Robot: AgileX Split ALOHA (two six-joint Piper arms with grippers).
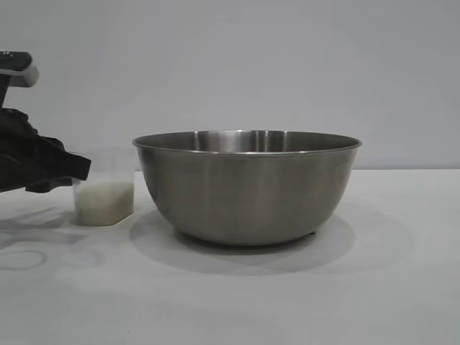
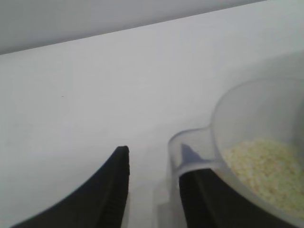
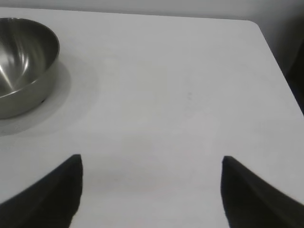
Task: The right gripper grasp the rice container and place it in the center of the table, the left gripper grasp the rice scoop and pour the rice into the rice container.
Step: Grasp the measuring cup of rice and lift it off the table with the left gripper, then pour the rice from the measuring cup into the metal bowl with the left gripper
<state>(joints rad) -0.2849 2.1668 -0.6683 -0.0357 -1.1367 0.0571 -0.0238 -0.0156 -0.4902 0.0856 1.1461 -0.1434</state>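
Centrally, the rice container (image 1: 246, 188) stands on the tabletop (image 1: 402, 287), bare surface around it. Just beside it the rice scoop (image 1: 105, 202) holds rice (image 2: 266, 168); left gripper (image 2: 152, 166) fingers straddle its handle, not pinching. Right gripper (image 3: 151, 164) fingers spread over bare tabletop.

Steel rice container (image 1: 246, 188) beside rice-filled rice scoop (image 1: 105, 202)

Plain grey wall (image 1: 230, 65) behind.
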